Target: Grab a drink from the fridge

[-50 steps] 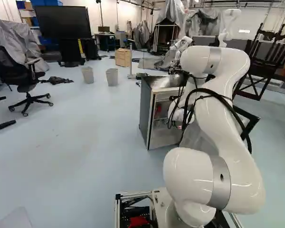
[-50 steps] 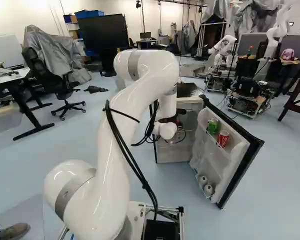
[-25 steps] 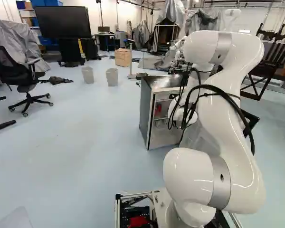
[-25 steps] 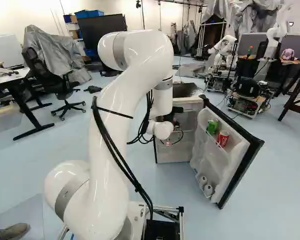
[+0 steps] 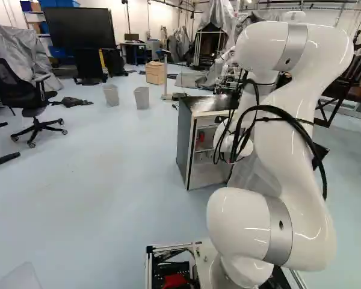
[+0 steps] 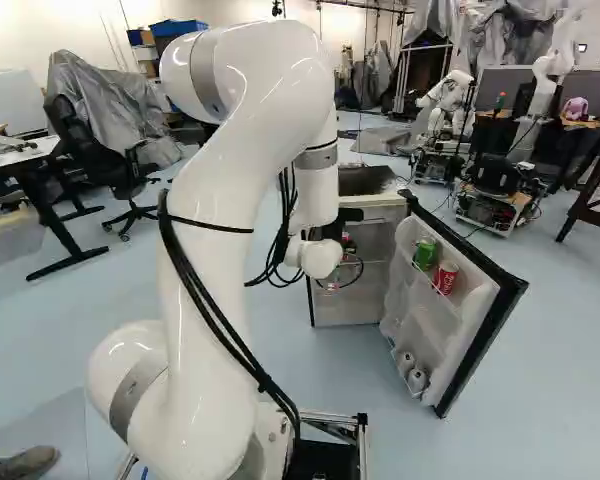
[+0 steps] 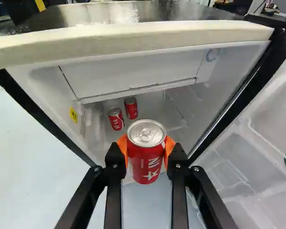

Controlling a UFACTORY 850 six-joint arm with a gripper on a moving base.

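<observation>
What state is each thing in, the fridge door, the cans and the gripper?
Fridge door, open.
Inner top flap, appears closed.
Gripper, shut on the held can.
Held can, upright, top looks unopened.
Two red cans inside the fridge, standing.
Green can in the door's upper rack, standing.
Red can beside it, standing.

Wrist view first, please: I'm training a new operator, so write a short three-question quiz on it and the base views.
1. True or false: the gripper is shut on a red can.
2. In the wrist view, how many other cans show inside the fridge? A) one B) two C) four
3. Fill in: in the open door's upper rack, another red can stands beside a ____ can.

Key: 1 true; 2 B; 3 green
</observation>
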